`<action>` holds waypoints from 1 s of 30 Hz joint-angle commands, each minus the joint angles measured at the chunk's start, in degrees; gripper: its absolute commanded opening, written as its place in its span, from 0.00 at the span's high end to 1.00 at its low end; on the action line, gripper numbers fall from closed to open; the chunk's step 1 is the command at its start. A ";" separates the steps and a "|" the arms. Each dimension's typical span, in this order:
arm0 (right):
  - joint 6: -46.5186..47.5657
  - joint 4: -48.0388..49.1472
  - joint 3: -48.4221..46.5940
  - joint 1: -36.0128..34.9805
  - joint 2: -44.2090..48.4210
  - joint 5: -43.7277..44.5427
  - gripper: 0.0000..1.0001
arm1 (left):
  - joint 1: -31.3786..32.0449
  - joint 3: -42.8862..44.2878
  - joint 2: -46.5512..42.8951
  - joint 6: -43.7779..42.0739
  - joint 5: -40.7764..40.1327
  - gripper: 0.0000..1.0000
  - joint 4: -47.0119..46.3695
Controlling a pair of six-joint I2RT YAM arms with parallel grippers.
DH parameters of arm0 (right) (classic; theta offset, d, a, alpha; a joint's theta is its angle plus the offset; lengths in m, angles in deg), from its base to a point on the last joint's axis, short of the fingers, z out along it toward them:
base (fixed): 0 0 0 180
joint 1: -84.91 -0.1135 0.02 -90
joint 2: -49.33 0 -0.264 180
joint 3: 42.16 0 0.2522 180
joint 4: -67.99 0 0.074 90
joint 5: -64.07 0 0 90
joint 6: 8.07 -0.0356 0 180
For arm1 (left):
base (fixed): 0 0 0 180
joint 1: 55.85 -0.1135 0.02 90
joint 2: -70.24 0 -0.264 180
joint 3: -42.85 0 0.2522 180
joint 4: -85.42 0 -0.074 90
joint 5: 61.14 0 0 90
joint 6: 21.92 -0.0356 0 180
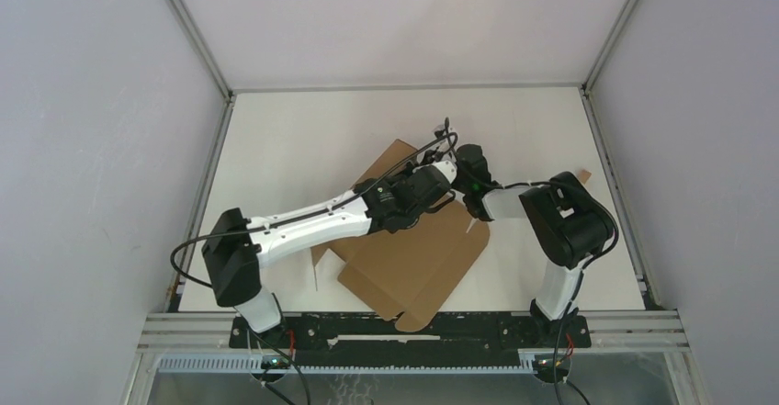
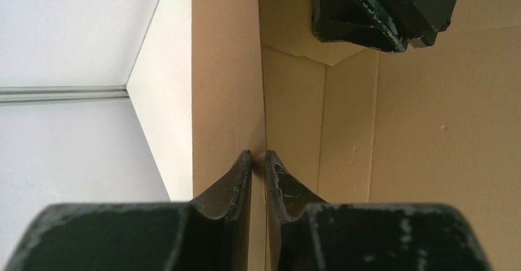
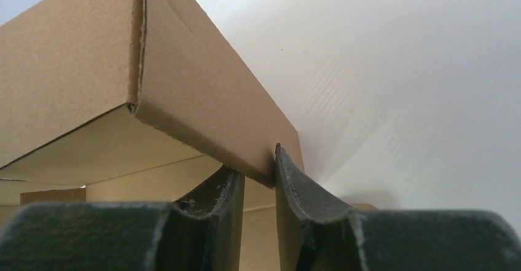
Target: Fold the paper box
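A white table (image 1: pixel 303 139) sits between plain grey walls (image 1: pixel 92 148). Aluminium rails (image 1: pixel 404 86) edge it. Light is soft and even.

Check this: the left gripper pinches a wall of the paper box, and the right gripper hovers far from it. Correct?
Not quite: the right wrist view shows the right gripper at the paper box too, fingers astride a panel edge. The left gripper does pinch a wall.

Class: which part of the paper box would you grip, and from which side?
On the paper box, pinch the raised side wall by its thin free edge, coming edge-on, one finger per face; its base lies flat against the table.
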 commanded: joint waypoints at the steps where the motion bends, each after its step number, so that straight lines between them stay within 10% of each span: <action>1: 3.19 -2.16 2.56 -3.63 2.33 4.00 0.86 | 0.23 -5.68 -4.09 5.26 5.18 0.80 -3.41; 30: 7.54 -1.10 10.10 -9.86 10.29 16.29 0.86 | -1.36 -9.83 -20.36 15.36 21.68 0.57 -3.44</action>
